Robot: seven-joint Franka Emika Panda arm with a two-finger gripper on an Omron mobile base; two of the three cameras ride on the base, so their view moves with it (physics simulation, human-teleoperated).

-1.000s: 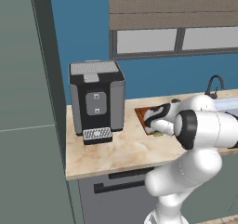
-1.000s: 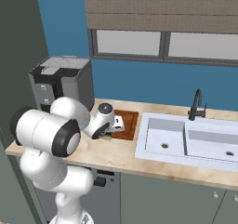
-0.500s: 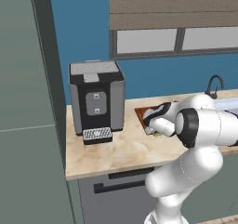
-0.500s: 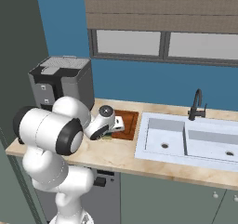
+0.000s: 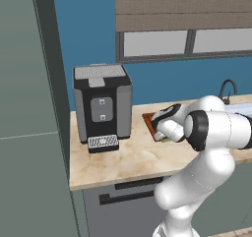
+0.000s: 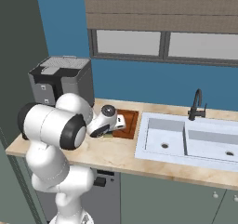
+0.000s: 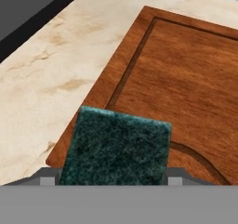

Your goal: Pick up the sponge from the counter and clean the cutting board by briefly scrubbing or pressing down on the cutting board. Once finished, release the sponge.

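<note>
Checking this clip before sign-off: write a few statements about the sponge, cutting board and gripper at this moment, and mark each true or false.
1. The sponge sits between the gripper fingers, green scrub side facing the hand camera. True.
2. The sponge is over a corner of the cutting board. True.
3. The cutting board lies inside the sink. False: it lies on the counter, left of the sink.
4. The coffee machine stands on the cutting board. False: it stands on the counter, apart from the board.
5. The cutting board has a groove just inside its edge. True.
</note>
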